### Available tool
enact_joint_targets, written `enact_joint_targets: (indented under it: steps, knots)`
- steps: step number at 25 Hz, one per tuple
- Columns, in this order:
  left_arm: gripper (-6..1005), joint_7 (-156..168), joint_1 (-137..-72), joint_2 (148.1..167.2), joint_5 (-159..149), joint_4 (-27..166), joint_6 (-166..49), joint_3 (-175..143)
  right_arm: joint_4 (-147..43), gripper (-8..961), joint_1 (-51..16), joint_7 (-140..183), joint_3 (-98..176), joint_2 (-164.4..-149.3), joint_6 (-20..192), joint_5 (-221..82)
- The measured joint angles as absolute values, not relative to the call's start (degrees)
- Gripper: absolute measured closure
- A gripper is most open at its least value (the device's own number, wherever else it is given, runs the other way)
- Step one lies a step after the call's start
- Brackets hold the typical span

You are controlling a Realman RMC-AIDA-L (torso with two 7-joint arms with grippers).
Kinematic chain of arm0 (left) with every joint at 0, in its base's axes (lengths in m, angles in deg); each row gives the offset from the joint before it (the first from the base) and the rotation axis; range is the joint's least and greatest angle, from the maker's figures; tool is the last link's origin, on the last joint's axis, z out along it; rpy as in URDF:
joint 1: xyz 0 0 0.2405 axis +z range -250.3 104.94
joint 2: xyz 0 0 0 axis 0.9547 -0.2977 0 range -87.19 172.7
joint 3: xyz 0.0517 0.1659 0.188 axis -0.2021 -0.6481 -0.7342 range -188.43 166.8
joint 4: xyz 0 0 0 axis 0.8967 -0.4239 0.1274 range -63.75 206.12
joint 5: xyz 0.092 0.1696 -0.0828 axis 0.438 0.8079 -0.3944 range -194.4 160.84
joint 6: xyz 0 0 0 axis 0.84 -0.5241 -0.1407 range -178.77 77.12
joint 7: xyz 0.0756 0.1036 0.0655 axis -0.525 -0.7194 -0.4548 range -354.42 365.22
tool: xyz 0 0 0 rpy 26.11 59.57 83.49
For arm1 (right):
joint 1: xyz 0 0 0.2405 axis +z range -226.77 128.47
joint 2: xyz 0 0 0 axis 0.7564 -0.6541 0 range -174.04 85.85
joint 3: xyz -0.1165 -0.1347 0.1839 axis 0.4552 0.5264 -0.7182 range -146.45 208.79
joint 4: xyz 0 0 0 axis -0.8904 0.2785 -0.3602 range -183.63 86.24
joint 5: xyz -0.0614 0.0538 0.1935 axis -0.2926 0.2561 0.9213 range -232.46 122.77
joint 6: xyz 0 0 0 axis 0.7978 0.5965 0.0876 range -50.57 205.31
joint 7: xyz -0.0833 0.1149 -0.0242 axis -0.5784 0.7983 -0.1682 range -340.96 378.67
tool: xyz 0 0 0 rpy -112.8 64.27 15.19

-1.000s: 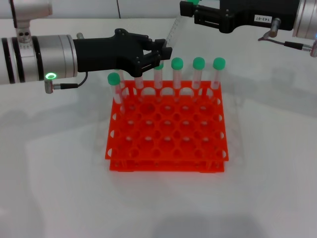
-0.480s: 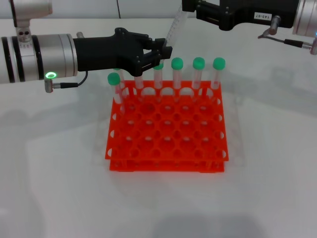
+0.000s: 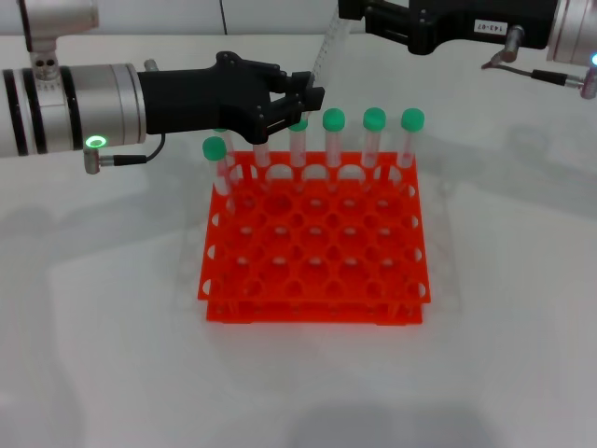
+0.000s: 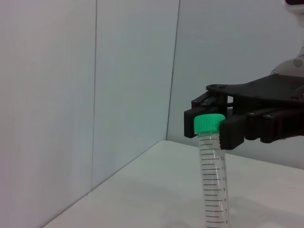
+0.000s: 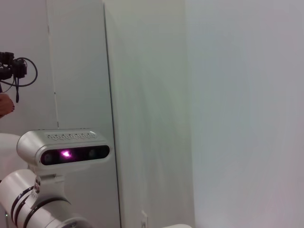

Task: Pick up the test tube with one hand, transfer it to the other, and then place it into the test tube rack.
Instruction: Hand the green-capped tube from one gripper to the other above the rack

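Observation:
My left gripper (image 3: 312, 93), unlabelled with a green ring on its wrist, reaches in from the left above the rack's back row. It is shut on the lower end of the test tube (image 3: 329, 51), which leans up and to the right. My right gripper (image 3: 347, 14), with the white label, sits at the top edge, shut on the tube's upper end. In the left wrist view its fingers (image 4: 237, 133) flank the green cap (image 4: 209, 123). The orange-red rack (image 3: 317, 271) stands below on the white table. The right wrist view shows none of these.
Several green-capped tubes (image 3: 374, 119) stand upright in the rack's back row, and one (image 3: 215, 149) stands at its left side just under my left gripper. The rack's front rows hold nothing. White table lies all around the rack.
My right gripper has closed on the tube's top. My left gripper has not moved.

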State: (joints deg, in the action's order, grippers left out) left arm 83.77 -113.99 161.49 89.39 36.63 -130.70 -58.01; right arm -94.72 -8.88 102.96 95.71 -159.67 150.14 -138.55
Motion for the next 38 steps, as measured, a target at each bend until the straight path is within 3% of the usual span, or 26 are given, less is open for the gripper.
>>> enact_joint_targets:
  steps: [38]
  knots:
    - [692, 81.5, -113.9, 161.63, 88.6, 36.6, -130.2, -58.1, -95.3, 676, -7.8, 102.7, 96.5, -159.76, 150.5, -138.5]
